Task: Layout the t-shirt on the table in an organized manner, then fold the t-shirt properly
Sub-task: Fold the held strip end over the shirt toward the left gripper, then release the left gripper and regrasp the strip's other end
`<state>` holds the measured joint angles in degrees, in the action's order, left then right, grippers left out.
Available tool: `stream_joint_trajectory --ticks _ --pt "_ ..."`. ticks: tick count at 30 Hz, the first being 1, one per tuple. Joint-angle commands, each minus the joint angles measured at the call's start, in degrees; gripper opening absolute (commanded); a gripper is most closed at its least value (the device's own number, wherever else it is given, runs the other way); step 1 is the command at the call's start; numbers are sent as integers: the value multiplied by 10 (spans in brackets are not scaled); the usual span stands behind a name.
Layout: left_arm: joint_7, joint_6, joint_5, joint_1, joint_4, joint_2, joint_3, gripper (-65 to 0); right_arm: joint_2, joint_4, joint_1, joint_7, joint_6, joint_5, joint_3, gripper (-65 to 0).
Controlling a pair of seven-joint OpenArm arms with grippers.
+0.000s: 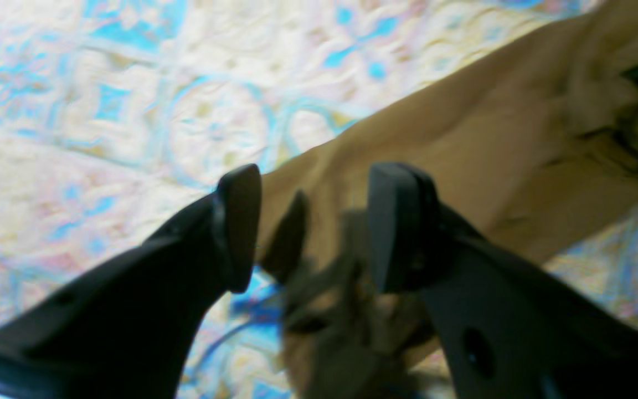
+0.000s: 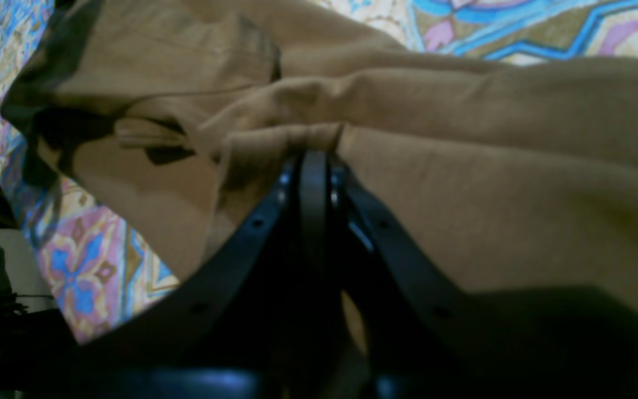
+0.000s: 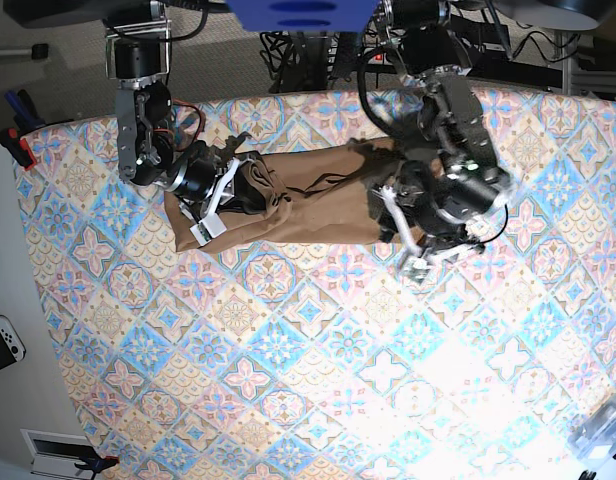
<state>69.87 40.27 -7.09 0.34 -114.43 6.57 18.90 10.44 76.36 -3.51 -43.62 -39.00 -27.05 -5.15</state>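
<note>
The tan-brown t-shirt [image 3: 308, 200] lies bunched in a long strip across the far part of the patterned table [image 3: 318, 370]. My right gripper [image 2: 314, 158] is shut on a fold of the t-shirt [image 2: 463, 183]; in the base view it [image 3: 226, 195] is at the shirt's left end. My left gripper [image 1: 319, 227] is open, its fingers [image 1: 238, 227] astride the narrow end of the shirt [image 1: 463, 144], well above it. In the base view it [image 3: 406, 250] is at the shirt's right end. The neckline and label are not visible.
The table's left edge [image 3: 28, 260] borders a white surface with a game controller [image 3: 3, 340]. Red-handled clamps [image 3: 18, 140] sit at the far left corner. A clear plastic object [image 3: 603, 430] is at the near right corner. Cables and arm bases [image 3: 308, 30] line the far edge.
</note>
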Motion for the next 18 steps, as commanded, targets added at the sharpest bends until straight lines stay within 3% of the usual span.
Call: stream_joint_trajectory --ticks 1,3,6,8,10,14,18 --pt "-5 -3 -20 -4 -10 -7 30 -345 2 3 0 -23 2 13 1 -650" --pt "4 -3 -69 -2 -10 -16 90 -345 2 3 0 -23 2 13 3 -650" --pt "89 -3 -133 -6 -7 -61 165 -339 2 3 -1 -23 2 13 4 -650" --pt "101 -3 -184 -6 4 -85 197 -338 2 2 -1 -23 2 13 4 -650" --pt "101 -3 -229 -2 33 -107 204 -338 2 2 -1 -23 2 13 4 -650" --pt "101 -3 -253 -5 138 -144 206 -338 2 2 -1 -23 2 13 4 -650" --pt "101 -3 -253 -7 225 -146 204 -338 2 2 -1 -24 2 13 4 -650"
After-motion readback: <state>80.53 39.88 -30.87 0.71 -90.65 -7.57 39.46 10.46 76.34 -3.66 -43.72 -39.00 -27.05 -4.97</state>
